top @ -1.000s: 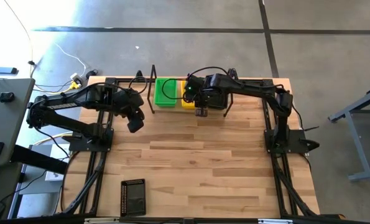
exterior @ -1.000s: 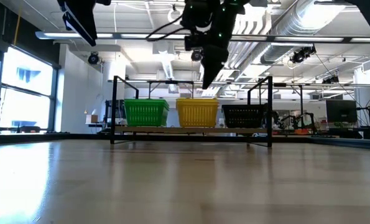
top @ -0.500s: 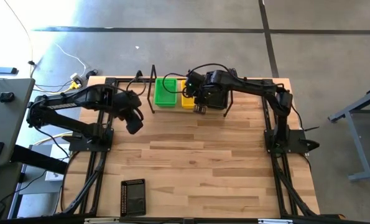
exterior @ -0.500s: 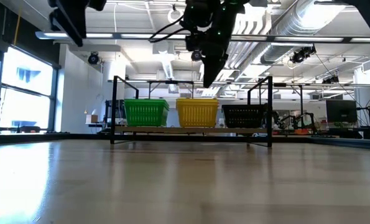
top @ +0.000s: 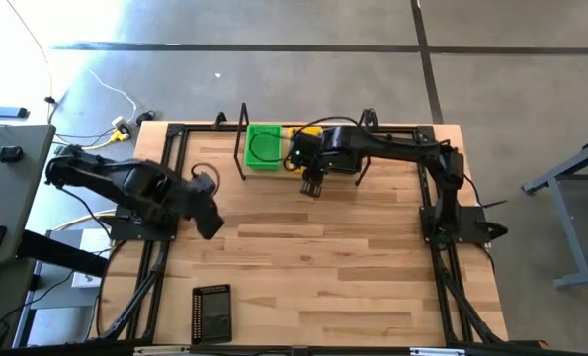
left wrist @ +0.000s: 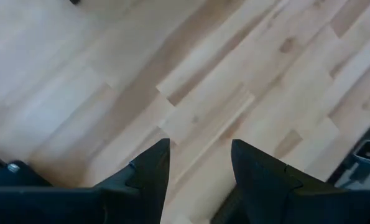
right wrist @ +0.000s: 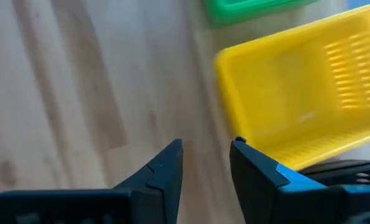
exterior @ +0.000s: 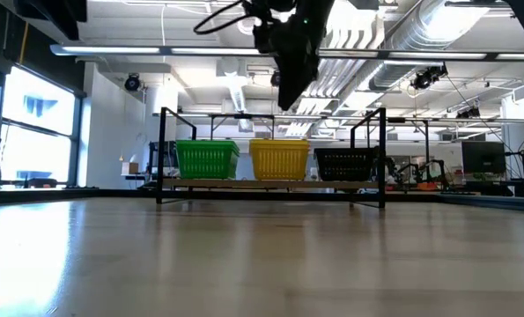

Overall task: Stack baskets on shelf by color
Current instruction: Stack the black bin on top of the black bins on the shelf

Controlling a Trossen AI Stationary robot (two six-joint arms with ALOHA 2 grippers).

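Note:
On the shelf (exterior: 270,184) at the table's far edge stand a green basket (exterior: 207,159), a yellow basket (exterior: 279,158) and a black basket (exterior: 345,164) side by side, resting on the plank by their bottoms. From above I see the green one (top: 265,146); my right arm hides most of the yellow one (top: 311,132) and all of the black one. One black basket (top: 211,312) lies by the table's near edge. My right gripper (top: 311,183) hangs open in front of the shelf, with the yellow basket (right wrist: 303,106) just beyond its fingers. My left gripper (top: 210,222) is open over bare wood.
The shelf's black rod frame (top: 242,138) stands up with looped ends at the far edge. Black metal rails (top: 145,267) run along the table's left and right sides. Bare slatted wood (top: 333,267) fills the middle of the table. A grey table corner (top: 7,188) stands off to the left.
My left gripper has swung toward the table's near edge. My right gripper has drifted a little to the left and away from the shelf. The baskets have stayed put.

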